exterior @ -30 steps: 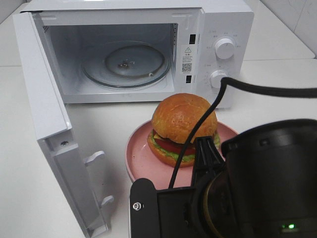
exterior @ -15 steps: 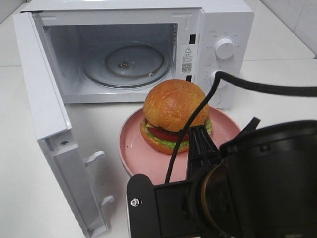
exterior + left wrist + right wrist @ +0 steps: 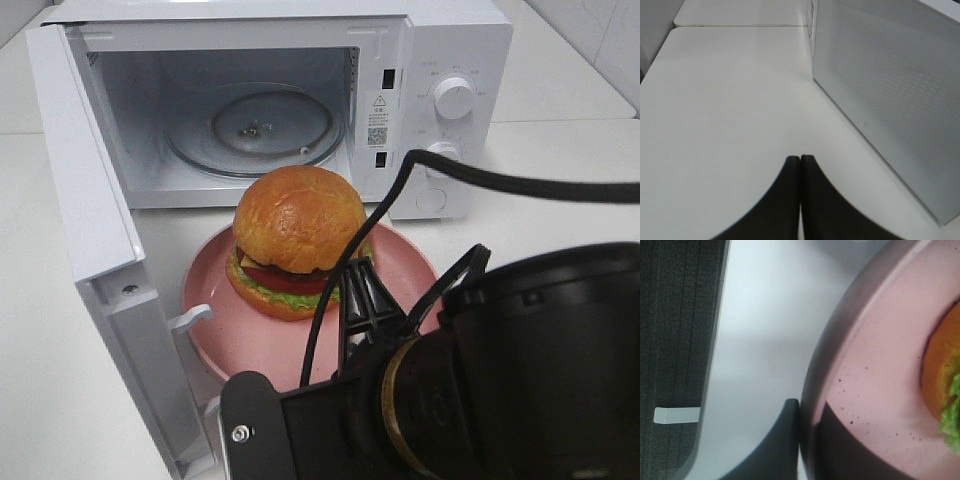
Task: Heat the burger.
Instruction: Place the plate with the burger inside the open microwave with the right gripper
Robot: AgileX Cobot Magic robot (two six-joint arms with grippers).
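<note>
The burger (image 3: 298,240), with a glossy brown bun, lettuce, tomato and cheese, sits on a pink speckled plate (image 3: 225,335) in front of the open microwave (image 3: 460,60). My right gripper (image 3: 358,295) is shut on the plate's near rim, with the plate's left edge close to the open door (image 3: 85,190). The right wrist view shows the gripper (image 3: 807,427) pinching the plate rim (image 3: 875,385), with the burger's edge (image 3: 942,385) at the side. My left gripper (image 3: 800,167) is shut and empty over the bare table, and does not show in the exterior view.
The microwave's glass turntable (image 3: 250,125) lies inside the cavity. The door's latch hooks (image 3: 190,318) stick out next to the plate. In the left wrist view a white perforated microwave panel (image 3: 890,90) stands beside the left gripper. A black cable (image 3: 520,182) crosses above the table.
My right gripper has carried the plate with the burger leftward, from in front of the control knobs to in front of the cavity, close to the open door.
</note>
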